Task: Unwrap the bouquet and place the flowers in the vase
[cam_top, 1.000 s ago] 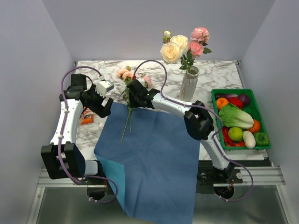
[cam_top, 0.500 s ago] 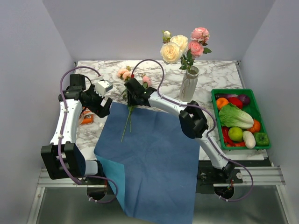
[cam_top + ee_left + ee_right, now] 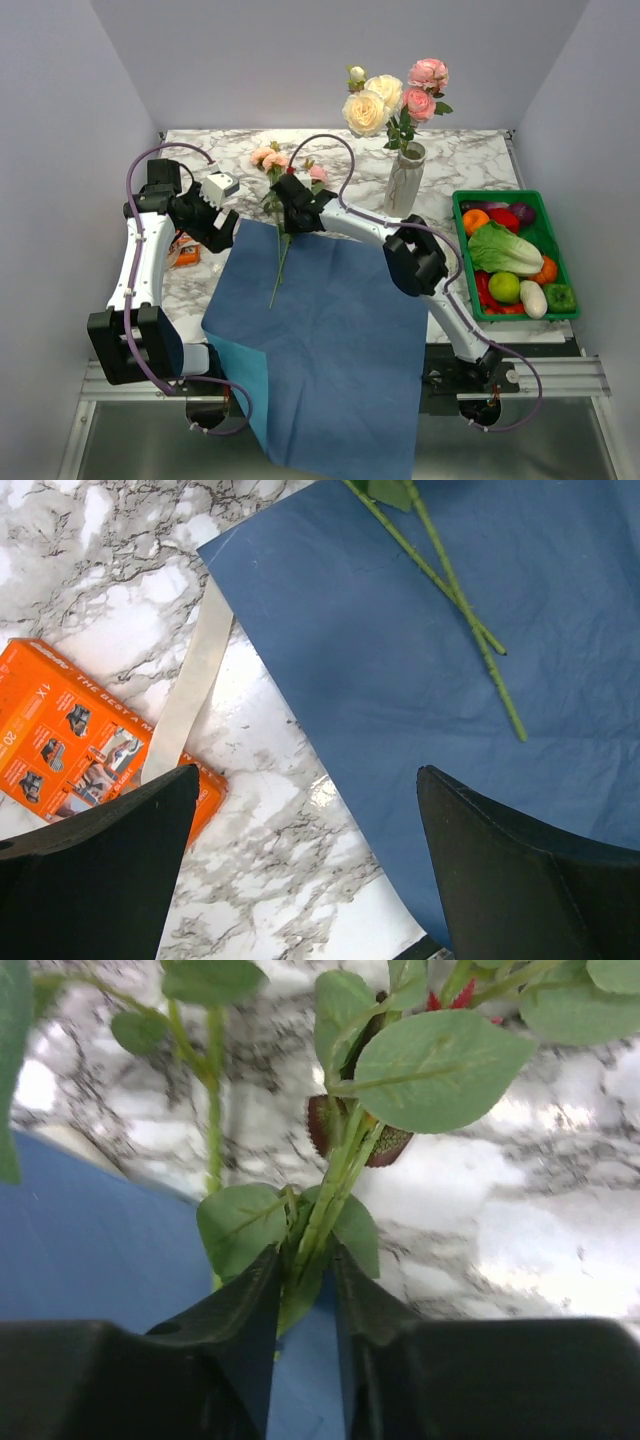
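Right wrist view has the right pincer (image 3: 305, 1260) pressed onto a small bunch of green stems (image 3: 345, 1160). Its two black fingers (image 3: 250, 1310) pinch them just below a cluster of leaves (image 3: 430, 1060), where the far edge of the blue paper (image 3: 90, 1260) meets the marble counter (image 3: 520, 1220). Seen from above, that pincer sits in the middle of the counter's far half. The pink blooms (image 3: 268, 157) of the held flowers point toward the far edge, and the stem ends trail over the paper toward the near edge. The left pincer (image 3: 308, 780) is spread wide and holds nothing, hanging above the paper's far left corner. Below it a beige ribbon (image 3: 190, 690) lies on bare marble, touching the paper's edge, with one end reaching an orange box (image 3: 70, 740) toward the counter's left edge. The blue paper lies open and flat over the middle of the counter and droops over its near edge. The vase (image 3: 404, 180) stands upright near the far edge, to the right of the right pincer and apart from it, already holding cream and pink roses (image 3: 385, 95). A green crate (image 3: 505, 193) of toy produce (image 3: 503, 250) sits along the right edge.
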You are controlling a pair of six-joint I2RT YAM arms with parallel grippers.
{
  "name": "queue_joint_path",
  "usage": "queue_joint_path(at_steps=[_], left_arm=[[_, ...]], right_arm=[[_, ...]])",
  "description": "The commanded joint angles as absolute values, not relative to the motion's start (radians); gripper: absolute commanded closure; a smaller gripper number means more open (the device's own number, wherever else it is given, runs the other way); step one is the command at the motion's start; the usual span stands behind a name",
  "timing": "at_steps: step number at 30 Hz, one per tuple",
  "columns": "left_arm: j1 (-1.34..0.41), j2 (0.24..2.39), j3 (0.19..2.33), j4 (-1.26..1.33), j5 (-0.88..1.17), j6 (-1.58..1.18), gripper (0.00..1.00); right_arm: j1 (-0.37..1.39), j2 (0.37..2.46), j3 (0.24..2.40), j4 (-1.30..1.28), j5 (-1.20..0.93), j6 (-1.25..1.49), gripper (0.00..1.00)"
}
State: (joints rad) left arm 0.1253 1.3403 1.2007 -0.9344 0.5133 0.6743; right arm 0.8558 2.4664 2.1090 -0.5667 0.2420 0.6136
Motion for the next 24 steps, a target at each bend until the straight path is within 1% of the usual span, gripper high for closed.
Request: queue_joint_path(at_steps=[1, 4, 6, 8, 9, 11, 12, 15, 18, 19, 21, 22, 24], left_arm=[[0.135, 1.33, 1.195, -0.954, 0.548, 0.689, 0.01], [0.135, 1.328, 1.195, -0.957, 0.554, 0.69, 0.01], [0.135, 1.324, 1.193, -0.956, 0.554, 0.69, 0.01], [0.135, 1.324, 1.195, -0.956, 0.554, 0.692, 0.01], [0.133, 1.324, 1.196, -0.957, 0.554, 0.69, 0.01], [0.133, 1.321, 1.2, -0.96, 0.552, 0.69, 0.01], [0.133, 1.322, 1.206, -0.962, 0.554, 0.69, 0.01], [0.133, 1.318, 1.213, -0.971, 0.555, 0.692, 0.01], [0.135, 1.31, 1.212, -0.973, 0.552, 0.695, 0.01], [0.135, 1.309, 1.21, -0.974, 0.552, 0.693, 0.01], [0.137, 1.309, 1.212, -0.976, 0.551, 0.693, 0.01], [0.135, 1.308, 1.213, -0.977, 0.551, 0.695, 0.01], [0.133, 1.31, 1.216, -0.982, 0.557, 0.692, 0.01]], right_arm=[[0.853, 2.366, 1.932, -0.585, 0.268, 0.63, 0.72], [0.853, 2.283, 1.804, -0.552, 0.305, 0.638, 0.78], [0.854, 2.231, 1.723, -0.52, 0.316, 0.638, 0.79], [0.853, 2.211, 1.691, -0.505, 0.321, 0.635, 0.79], [0.853, 2.209, 1.684, -0.503, 0.316, 0.631, 0.78], [0.853, 2.218, 1.69, -0.509, 0.31, 0.624, 0.69], [0.853, 2.224, 1.697, -0.512, 0.304, 0.621, 0.66], [0.853, 2.253, 1.73, -0.526, 0.293, 0.612, 0.65], [0.853, 2.266, 1.767, -0.54, 0.302, 0.588, 0.72], [0.853, 2.264, 1.776, -0.54, 0.304, 0.581, 0.77], [0.854, 2.252, 1.81, -0.538, 0.314, 0.555, 0.83], [0.853, 2.243, 1.821, -0.538, 0.319, 0.546, 0.9], [0.853, 2.208, 1.847, -0.509, 0.33, 0.505, 0.94]])
